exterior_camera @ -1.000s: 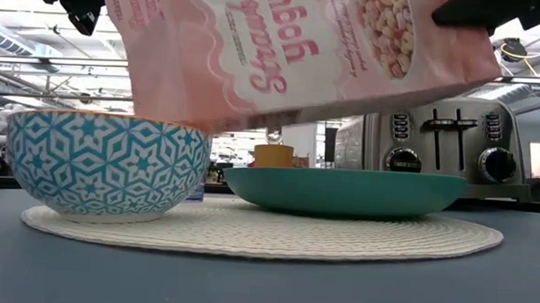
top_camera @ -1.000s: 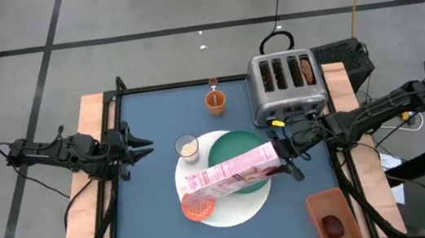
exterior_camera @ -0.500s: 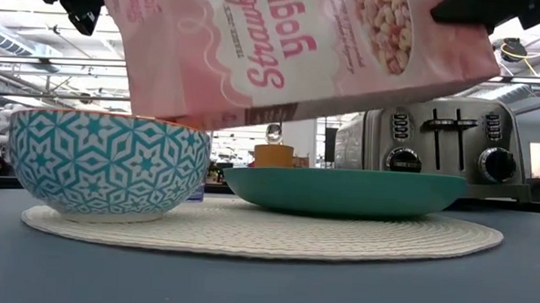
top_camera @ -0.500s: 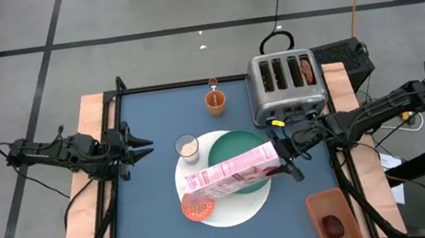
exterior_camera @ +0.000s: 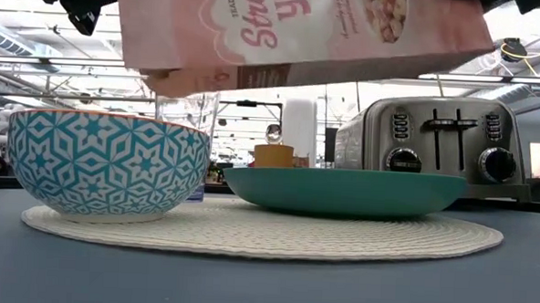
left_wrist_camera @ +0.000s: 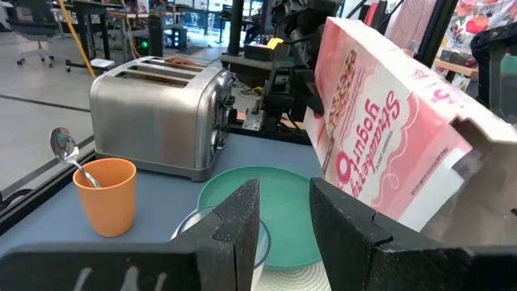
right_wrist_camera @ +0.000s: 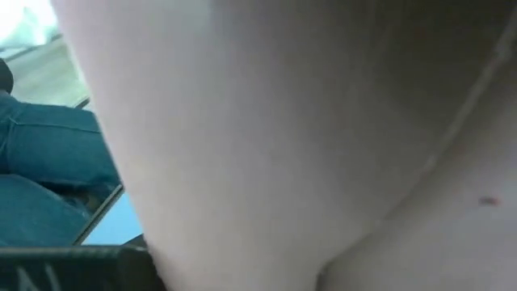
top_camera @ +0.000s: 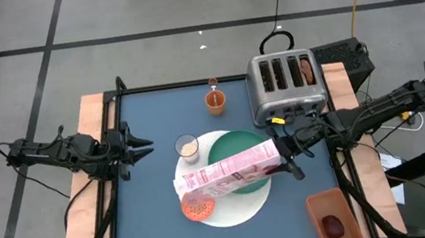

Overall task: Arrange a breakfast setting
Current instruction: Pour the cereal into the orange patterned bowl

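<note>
A pink cereal box (top_camera: pixel 228 173) hangs slantwise over the round white mat (top_camera: pixel 237 210), with my right gripper (top_camera: pixel 281 158) shut on it. The box's lower end is over the small bowl (top_camera: pixel 198 209), which is orange inside and blue-patterned outside (exterior_camera: pixel 105 167). The bowl holds cereal and stands on the mat beside the green plate (top_camera: pixel 242 146). A small glass (top_camera: pixel 187 147) stands at the mat's far left. An orange cup (top_camera: pixel 215 100) with a silver spoon (left_wrist_camera: pixel 69 153) in it stands farther back. My left gripper (top_camera: pixel 149 146) waits open at the left edge. My right gripper holds the cereal box by its higher end (top_camera: pixel 270 154), the one toward the toaster, and its fingers come level from the table's right. The box is lifted clear and slopes down toward the bowl. The box itself fills the right wrist view and hides the fingers there.
A silver four-slot toaster (top_camera: pixel 286 85) stands at the back right, with something brown (top_camera: pixel 306 70) in one slot. An orange tray (top_camera: pixel 331 217) at the front right holds a dark red piece of food (top_camera: pixel 333 225). A person's jeans (right_wrist_camera: pixel 40 162) show beyond the table.
The cereal box has risen a little with my right gripper. In the low view its lower end, which hung down at the bowl's rim, now hangs clear above it. The box stays tilted.
</note>
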{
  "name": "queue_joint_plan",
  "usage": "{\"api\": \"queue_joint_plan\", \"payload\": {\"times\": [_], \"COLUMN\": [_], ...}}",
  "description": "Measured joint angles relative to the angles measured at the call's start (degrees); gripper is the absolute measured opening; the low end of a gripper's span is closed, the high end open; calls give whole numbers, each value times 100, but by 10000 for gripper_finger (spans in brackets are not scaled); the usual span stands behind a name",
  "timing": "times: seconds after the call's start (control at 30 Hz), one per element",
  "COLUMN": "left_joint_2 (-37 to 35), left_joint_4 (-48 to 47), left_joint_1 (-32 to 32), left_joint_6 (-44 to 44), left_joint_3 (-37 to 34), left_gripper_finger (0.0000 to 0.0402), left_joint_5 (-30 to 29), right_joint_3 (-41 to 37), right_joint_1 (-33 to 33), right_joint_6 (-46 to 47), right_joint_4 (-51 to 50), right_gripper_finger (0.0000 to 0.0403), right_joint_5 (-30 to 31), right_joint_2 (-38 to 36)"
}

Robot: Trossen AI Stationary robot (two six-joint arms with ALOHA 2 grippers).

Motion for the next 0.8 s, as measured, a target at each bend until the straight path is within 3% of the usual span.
{"api": "queue_joint_plan", "payload": {"times": [0.8], "left_joint_2": [2], "left_joint_4": [0], "left_joint_1": [0], "left_joint_6": [0], "left_joint_3": [0], "left_gripper_finger": [115], "left_joint_5": [0], "right_joint_3": [20], "right_joint_1": [11], "right_joint_6": [-97], "right_joint_4": [-85], "right_gripper_finger": [217], "right_joint_5": [-12], "right_joint_2": [127]}}
